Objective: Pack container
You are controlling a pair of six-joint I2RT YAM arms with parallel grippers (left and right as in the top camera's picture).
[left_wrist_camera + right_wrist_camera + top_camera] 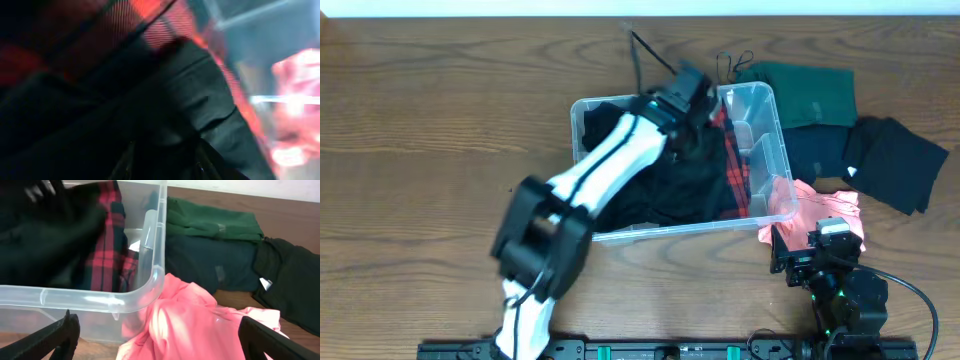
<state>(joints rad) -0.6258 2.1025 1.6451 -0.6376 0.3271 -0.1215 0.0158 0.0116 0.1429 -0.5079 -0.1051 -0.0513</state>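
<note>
This looks like a robotics lab bench, not a home or shop. A wood-grain worktop (420, 120) runs back to a plain white wall (640, 6). Two robot arms rise from a black rail (700, 350) along its near edge: the white-covered left arm (600, 170) and the dark right arm (845, 295). The only other things on it are a clear plastic container (780, 150) partly filled with clothes and loose garments beside it, a green one (810, 90), a navy one, a black one (900, 160) and a pink one (825, 210).
</note>
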